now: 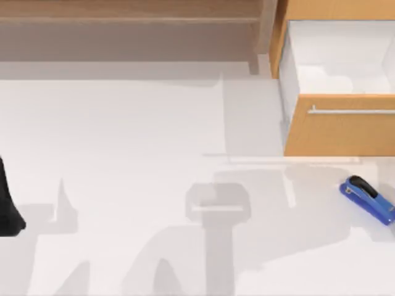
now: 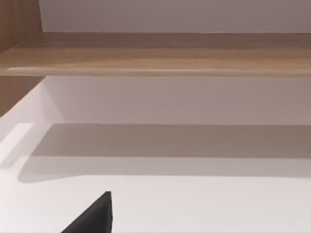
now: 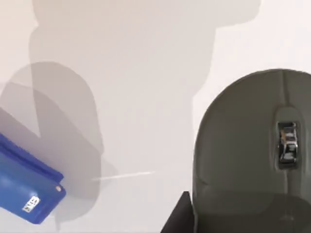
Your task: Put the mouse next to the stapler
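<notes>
Presently: mouse (image 3: 252,150) large under the right wrist camera, seemingly carried; grip itself cannot be told; stapler (image 1: 368,198) lies at table's (image 1: 123,154) right; lower gently just beside stapler, not touching; left arm (image 1: 8,203) idle at left edge

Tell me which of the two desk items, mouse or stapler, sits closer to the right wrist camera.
The mouse: the dark grey dome with a scroll wheel looms large in the right wrist view. The blue stapler lies farther off on the white table.
</notes>
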